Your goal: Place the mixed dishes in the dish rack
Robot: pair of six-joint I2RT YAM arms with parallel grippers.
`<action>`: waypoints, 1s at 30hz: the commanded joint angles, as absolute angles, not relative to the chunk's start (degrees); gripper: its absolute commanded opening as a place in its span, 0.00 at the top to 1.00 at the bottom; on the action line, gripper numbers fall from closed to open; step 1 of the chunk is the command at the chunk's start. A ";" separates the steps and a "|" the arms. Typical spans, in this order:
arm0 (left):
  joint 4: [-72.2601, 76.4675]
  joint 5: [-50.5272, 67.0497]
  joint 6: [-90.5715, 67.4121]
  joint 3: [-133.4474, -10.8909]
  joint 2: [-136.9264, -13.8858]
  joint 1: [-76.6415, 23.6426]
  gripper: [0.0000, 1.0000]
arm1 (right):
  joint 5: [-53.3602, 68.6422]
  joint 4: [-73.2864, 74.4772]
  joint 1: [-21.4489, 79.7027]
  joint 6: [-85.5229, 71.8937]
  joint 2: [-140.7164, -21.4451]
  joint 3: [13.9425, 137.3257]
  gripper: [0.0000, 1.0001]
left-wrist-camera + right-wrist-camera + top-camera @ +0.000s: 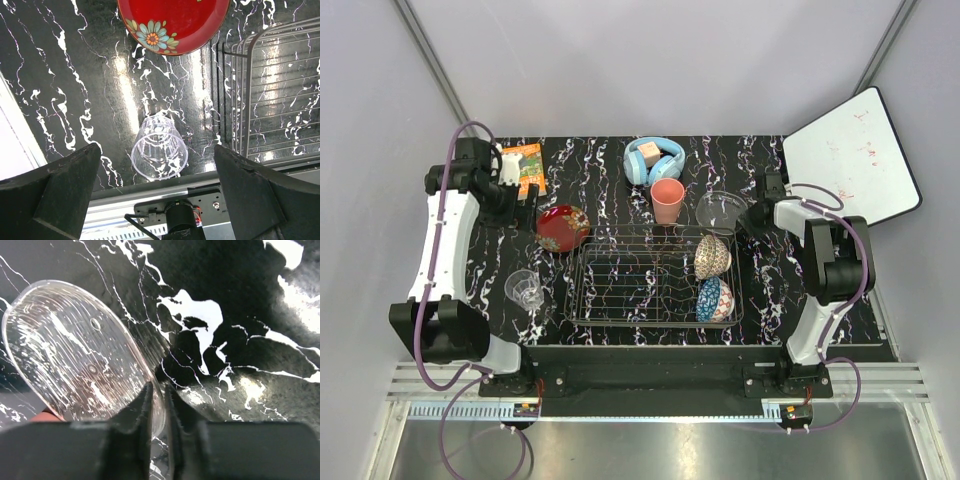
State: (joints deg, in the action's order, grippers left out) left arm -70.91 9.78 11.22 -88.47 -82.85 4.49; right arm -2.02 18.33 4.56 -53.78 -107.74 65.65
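The dark wire dish rack (620,285) stands mid-table and holds a beige-brown patterned bowl (712,256) and a blue-patterned bowl (715,300), both on edge at its right end. My right gripper (752,216) is shut on the rim of the clear glass shallow dish (720,212), behind the rack's right corner; in the right wrist view the gripper (157,388) pinches the dish (75,350). My left gripper (525,208) is open and empty, high above the table. In its wrist view the gripper (156,152) frames the small clear tumbler (159,150) (525,289), which stands upright left of the rack. The salmon-pink cup (668,200) stands behind the rack.
A red flowered bowl (563,228) lies by the rack's far-left corner and shows in the left wrist view (175,20), as does the rack's edge (250,75). Light-blue headphones (654,160) and an orange book (528,168) lie at the back. A whiteboard (850,155) leans at the right.
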 commanded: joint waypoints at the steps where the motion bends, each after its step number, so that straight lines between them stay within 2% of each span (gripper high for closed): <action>1: -69.70 8.26 12.39 -87.98 -80.77 4.48 0.01 | -3.16 20.57 4.57 -54.84 -106.18 62.93 0.90; 2: -69.52 8.00 12.39 -87.54 -80.68 4.48 0.01 | -3.43 20.48 4.57 -54.76 -105.65 62.58 0.95; 4: -68.91 7.74 12.48 -87.02 -80.68 4.48 0.01 | -3.43 20.74 4.66 -54.41 -103.99 61.96 1.00; 11: -67.94 7.82 12.22 -85.26 -81.39 4.48 0.01 | -6.67 23.20 4.57 -48.00 -94.76 65.38 1.00; 21: -66.71 8.96 11.42 -83.32 -81.83 4.48 0.01 | -11.34 32.86 4.66 -33.32 -89.57 85.95 1.00; 27: -66.10 9.32 11.43 -82.79 -82.35 4.48 0.01 | -12.74 32.53 8.25 -19.01 -83.69 87.19 1.00; 30: -65.83 9.67 11.25 -82.44 -82.70 4.57 0.01 | -18.71 26.93 14.31 -7.85 -78.60 82.63 1.00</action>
State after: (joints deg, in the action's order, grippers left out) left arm -68.07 8.43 11.60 -82.85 -82.61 4.49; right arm -12.75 31.48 7.75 -24.25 -85.62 85.45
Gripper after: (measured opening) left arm 0.991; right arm 0.012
